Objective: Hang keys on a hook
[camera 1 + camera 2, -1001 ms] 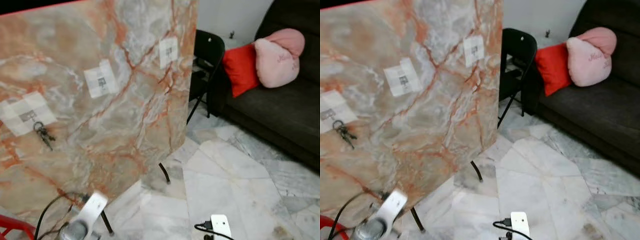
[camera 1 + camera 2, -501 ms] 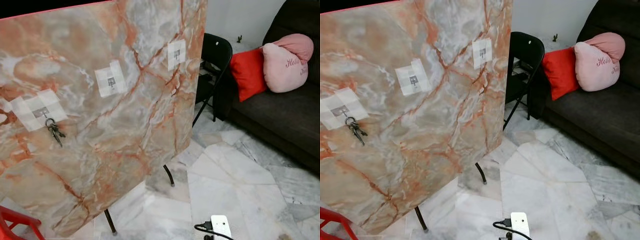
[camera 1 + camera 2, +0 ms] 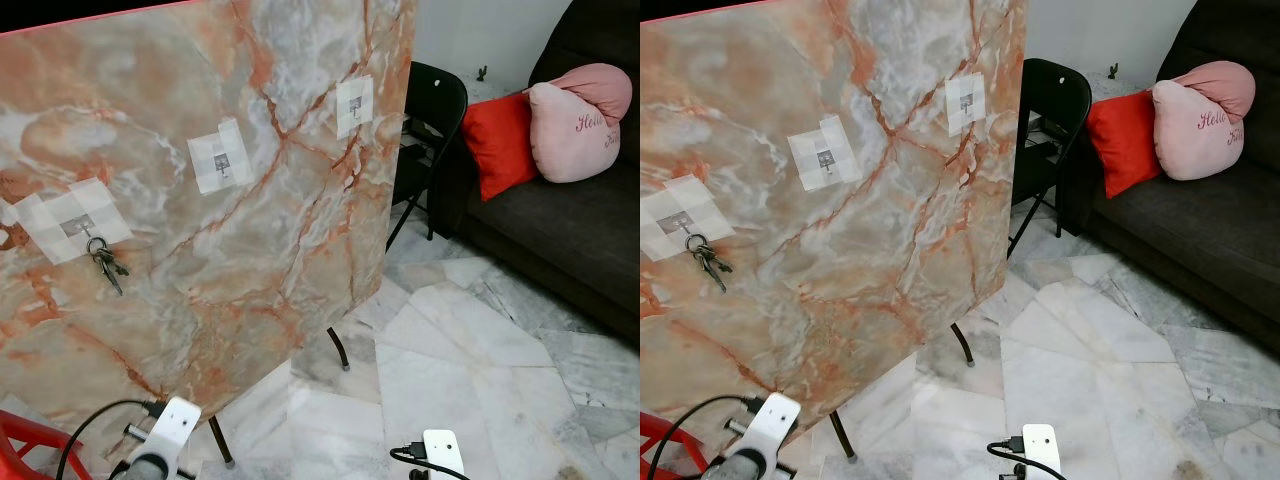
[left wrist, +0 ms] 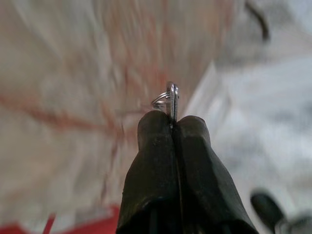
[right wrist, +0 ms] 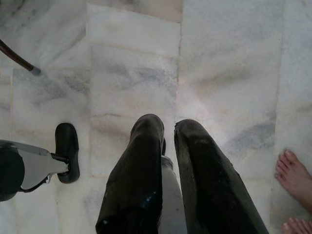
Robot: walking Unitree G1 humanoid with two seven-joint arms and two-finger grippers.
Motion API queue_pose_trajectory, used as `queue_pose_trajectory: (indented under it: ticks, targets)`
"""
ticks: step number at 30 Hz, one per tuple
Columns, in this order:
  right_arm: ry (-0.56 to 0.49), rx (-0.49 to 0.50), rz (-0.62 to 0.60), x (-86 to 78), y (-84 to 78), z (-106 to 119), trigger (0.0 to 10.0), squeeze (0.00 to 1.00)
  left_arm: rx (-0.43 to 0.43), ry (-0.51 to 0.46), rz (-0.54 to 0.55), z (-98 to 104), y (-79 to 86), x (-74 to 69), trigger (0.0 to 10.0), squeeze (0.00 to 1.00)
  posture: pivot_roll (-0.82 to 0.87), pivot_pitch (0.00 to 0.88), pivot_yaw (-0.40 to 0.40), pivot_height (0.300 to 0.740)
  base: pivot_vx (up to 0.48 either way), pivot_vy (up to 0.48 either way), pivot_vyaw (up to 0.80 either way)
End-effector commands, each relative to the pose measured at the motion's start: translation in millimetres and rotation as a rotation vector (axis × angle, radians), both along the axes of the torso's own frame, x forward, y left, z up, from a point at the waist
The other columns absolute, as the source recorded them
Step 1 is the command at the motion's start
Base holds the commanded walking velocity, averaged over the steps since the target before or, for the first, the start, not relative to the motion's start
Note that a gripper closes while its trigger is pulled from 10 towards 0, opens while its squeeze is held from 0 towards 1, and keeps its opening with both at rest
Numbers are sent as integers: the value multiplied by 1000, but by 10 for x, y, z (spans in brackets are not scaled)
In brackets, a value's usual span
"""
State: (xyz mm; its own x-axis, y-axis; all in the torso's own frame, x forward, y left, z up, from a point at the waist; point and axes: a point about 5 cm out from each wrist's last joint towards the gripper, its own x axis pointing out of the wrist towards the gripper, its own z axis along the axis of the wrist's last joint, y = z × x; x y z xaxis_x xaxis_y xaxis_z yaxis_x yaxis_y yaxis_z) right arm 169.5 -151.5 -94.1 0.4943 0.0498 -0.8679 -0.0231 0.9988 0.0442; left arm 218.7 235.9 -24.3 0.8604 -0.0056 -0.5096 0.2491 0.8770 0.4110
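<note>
The left gripper is pinched together on a key with its ring standing out past the fingertips, probably so the ring can be slipped over a hook. It is low beneath the marble board, where one bunch of keys already hangs from the taped hook nearest the board's left edge. The right gripper hangs idle over the floor with a narrow gap between its fingers, holding nothing.

A pale marble floor with grey veining spreads below. A black folding chair stands against a white wall. Just beside it, a dark sofa carries a red cushion and a pink cushion, touching each other. Even daylight.
</note>
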Motion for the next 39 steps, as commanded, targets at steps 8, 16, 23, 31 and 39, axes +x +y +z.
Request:
queue_pose_trajectory:
  ticks: [8,16,23,31,39]
  targets:
    - [-1,-1,0,8,1,3,10000,0,-127,-250,-133,481,-299,285,10000,0,28,0,-22,740,0,0,0]
    - [0,3,-4,4,14,1,10000,0,-142,-296,-180,620,-389,345,10000,0,27,0,-16,740,0,0,0]
    - [0,4,-5,1,13,0,10000,0,-155,-293,-176,638,-415,321,10000,0,28,0,-17,740,0,0,0]
    - [-3,5,-7,2,9,1,10000,0,-321,-386,-87,893,-568,454,10000,0,28,0,-19,740,0,0,0]
    - [-17,15,-24,6,13,4,10000,0,-478,-428,4,1116,-720,582,10000,0,21,0,-17,740,0,0,0]
